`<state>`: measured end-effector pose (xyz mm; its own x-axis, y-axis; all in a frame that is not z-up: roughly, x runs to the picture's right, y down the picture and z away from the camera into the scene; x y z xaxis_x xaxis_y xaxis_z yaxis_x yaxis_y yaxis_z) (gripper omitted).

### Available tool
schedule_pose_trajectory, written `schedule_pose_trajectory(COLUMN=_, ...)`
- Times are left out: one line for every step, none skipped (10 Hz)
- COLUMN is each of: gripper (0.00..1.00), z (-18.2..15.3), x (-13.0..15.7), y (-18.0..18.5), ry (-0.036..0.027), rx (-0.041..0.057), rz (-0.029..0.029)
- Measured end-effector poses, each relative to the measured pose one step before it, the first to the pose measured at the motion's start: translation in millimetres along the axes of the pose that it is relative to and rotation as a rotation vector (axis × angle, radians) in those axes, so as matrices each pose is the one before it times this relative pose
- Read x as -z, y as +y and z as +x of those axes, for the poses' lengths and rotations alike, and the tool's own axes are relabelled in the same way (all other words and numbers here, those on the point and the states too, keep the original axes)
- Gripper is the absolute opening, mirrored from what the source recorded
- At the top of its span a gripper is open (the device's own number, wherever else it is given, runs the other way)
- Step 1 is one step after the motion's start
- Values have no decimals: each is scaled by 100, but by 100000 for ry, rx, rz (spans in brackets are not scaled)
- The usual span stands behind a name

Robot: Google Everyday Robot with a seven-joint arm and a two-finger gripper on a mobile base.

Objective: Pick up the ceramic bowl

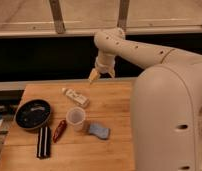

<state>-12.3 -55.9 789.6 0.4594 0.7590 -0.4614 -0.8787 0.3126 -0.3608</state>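
Plainly, the pincer [99,75] hangs above the back edge of the worktop [116,107], well apart from the bowl [33,114]. It is spread open. Nothing appears to be carried in it.

Risks, as judged from here:
- The path to the bowl runs down and across to the near-left. A white tube [75,96] lies between the two, and a low sweep could knock it.
- A clear cup [76,118] stands upright just right of the bowl (light, likely to tip at a touch). A wide approach from the right could clip it.
- The bowl is shallow with a smooth rim. A pinch set too near the lip may slide off, and a lift from one side could tilt it.
- A red packet [59,130] and a black striped bar [43,141] lie close in front of the bowl, crowding that side.
- The bowl sits near the left edge, so a push instead of a grip could nudge it toward the drop.

The bowl: round, low, glossy black, with pale flecks inside, and the widest thing on the worktop. It is resting flat at the left side. A blue cloth-like piece [99,130] lies further right, clear of it.
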Motion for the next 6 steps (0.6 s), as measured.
schedule_pose_trajectory(gripper=77, z=-1554, x=-15, y=2224, ry=-169, rx=5800, rz=-10)
schedule_pose_trajectory(gripper=77, z=-1276, x=-158, y=2077, ry=595, rx=5360, rz=147)
schedule_pose_trajectory(gripper=77, z=-1234, x=-143, y=2095, ry=193, rx=4351, rz=-505)
schedule_pose_trajectory(gripper=77, z=-154, x=-14, y=285, ry=304, rx=889, rz=188)
schedule_pose_trajectory(gripper=77, z=326, x=82, y=-443, ry=548, rx=-359, rz=632)
schedule_pose_trajectory(gripper=77, z=-63, x=-38, y=59, ry=-126, rx=52, rz=-84)
